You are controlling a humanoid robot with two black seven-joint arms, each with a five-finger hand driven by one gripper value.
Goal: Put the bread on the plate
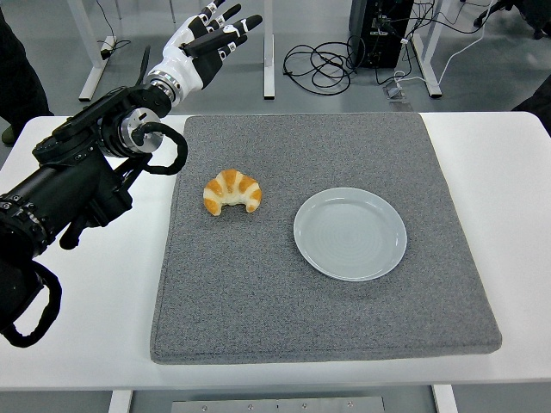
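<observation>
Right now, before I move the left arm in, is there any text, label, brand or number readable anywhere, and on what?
None readable.
Croissant, plate and grey mat: no print.
Left hand, raised open beyond the mat's far left corner: no legible marking.
Dark equipment on the floor behind the table: any labels too small to read.

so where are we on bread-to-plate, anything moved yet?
Nothing looks done: the croissant lies on the grey mat, left of the plate and apart from it, and the plate holds nothing. In hand: nothing. The left hand is raised beyond the mat's far left corner, fingers spread, holding nothing. The right arm is out of view. Left: reach, grasp, carry right, set down.
</observation>
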